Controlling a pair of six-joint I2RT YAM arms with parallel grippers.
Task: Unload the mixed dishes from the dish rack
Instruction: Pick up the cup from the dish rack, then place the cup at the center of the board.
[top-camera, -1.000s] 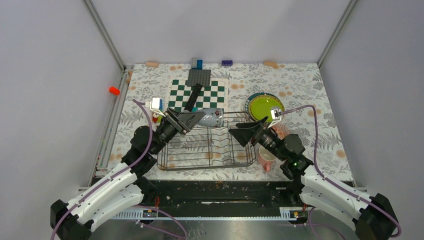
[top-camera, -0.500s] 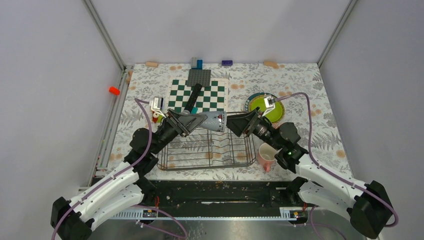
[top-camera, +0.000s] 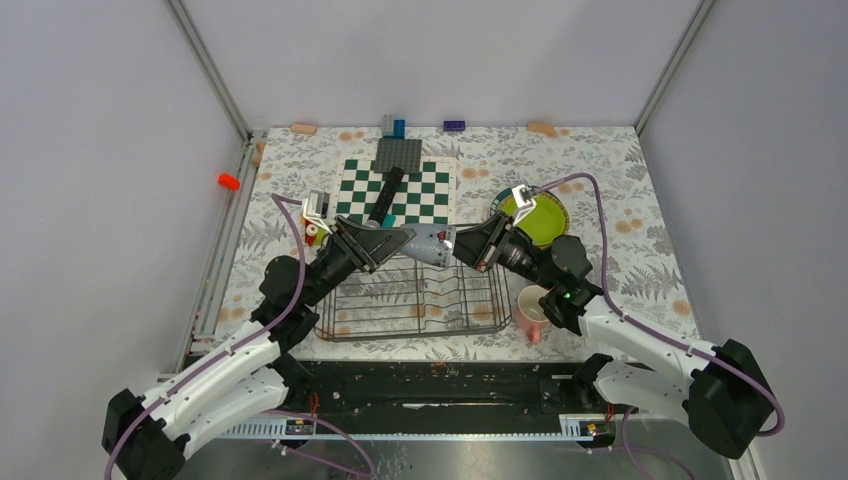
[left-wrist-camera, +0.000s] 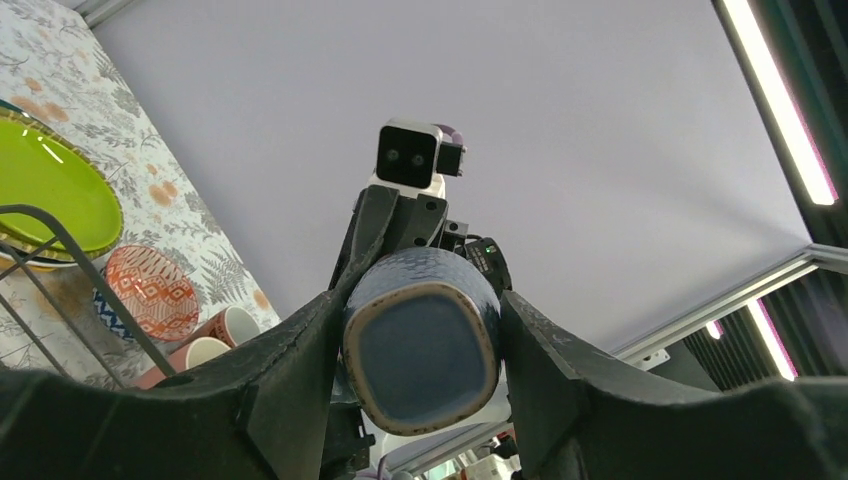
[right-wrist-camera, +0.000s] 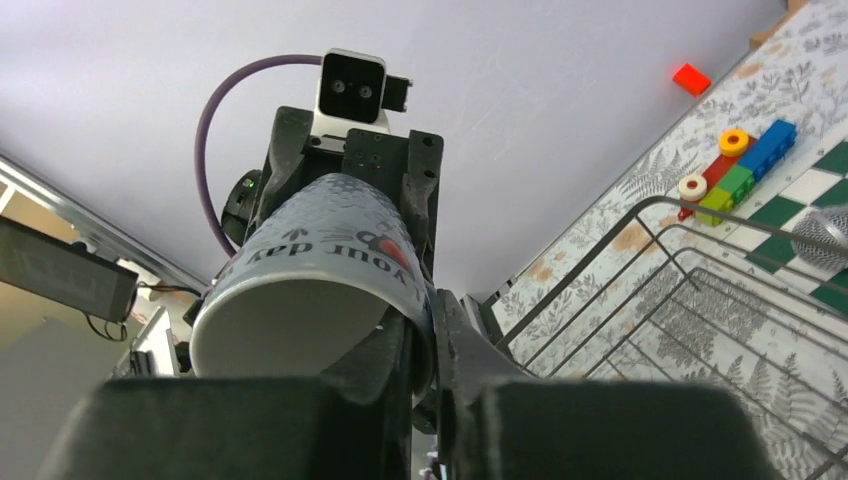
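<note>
Left end effector (top-camera: 386, 243) clenched on the base end of the grey cup (top-camera: 426, 242), a finger on either side. Right end effector (top-camera: 468, 246) pinches the cup's rim, one finger inside the mouth, one outside. I see the cup held on its side between them, over the far edge of the dish rack (top-camera: 415, 305). Lime-green plate (top-camera: 545, 222) and pink mug (top-camera: 532, 316) sit on the bench (top-camera: 640, 260), right of the rack.
</note>
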